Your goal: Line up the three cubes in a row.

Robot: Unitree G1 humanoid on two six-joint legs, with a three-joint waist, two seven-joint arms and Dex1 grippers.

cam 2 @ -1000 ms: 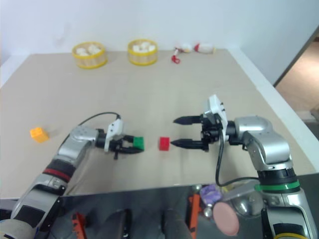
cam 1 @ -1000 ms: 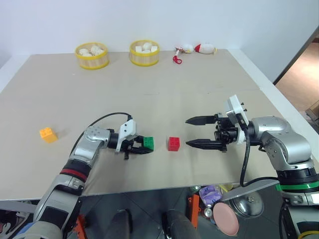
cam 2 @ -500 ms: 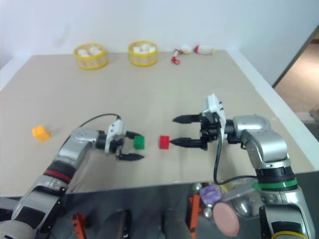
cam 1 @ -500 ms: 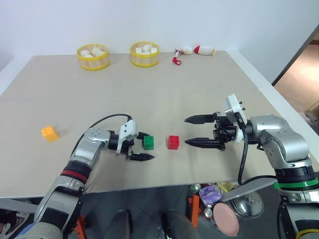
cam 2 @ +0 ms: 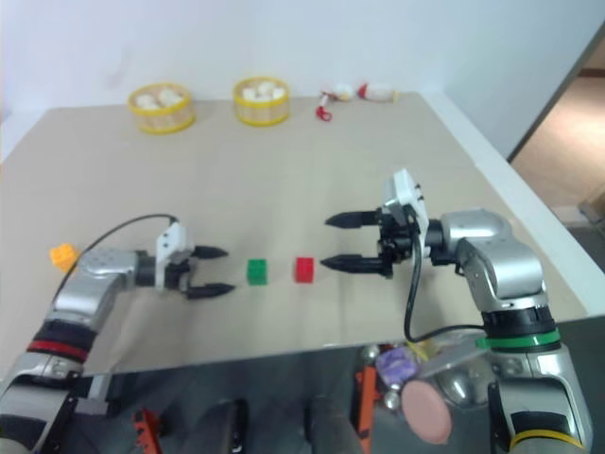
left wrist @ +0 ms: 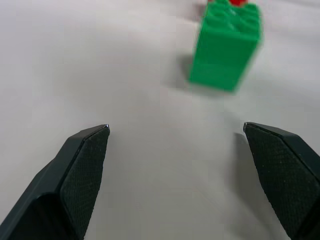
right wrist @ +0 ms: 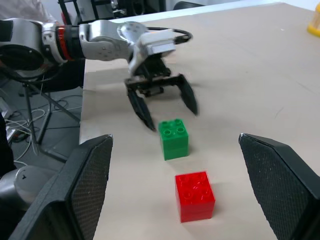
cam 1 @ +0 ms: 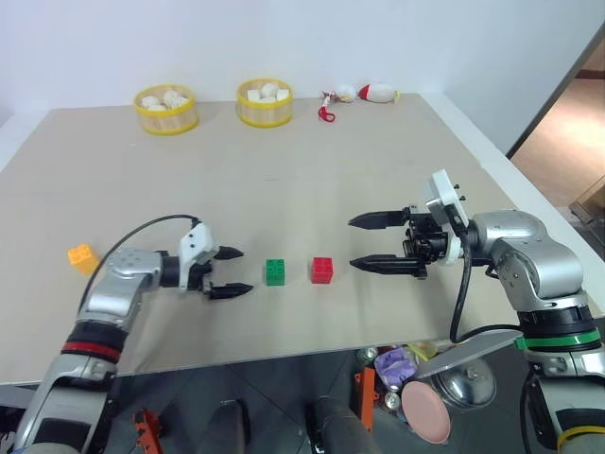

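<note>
The left gripper is gaping empty, the small green studded plastic cube sitting just past its fingertips; the right gripper is hanging open, the red studded plastic cube sitting near its lower fingertip.

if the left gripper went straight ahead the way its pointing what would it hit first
Most likely the green cube. The left gripper is open and points along the table at it, with the red cube just beyond. Height is hard to judge, so the fingertips might pass just over the studs.
</note>
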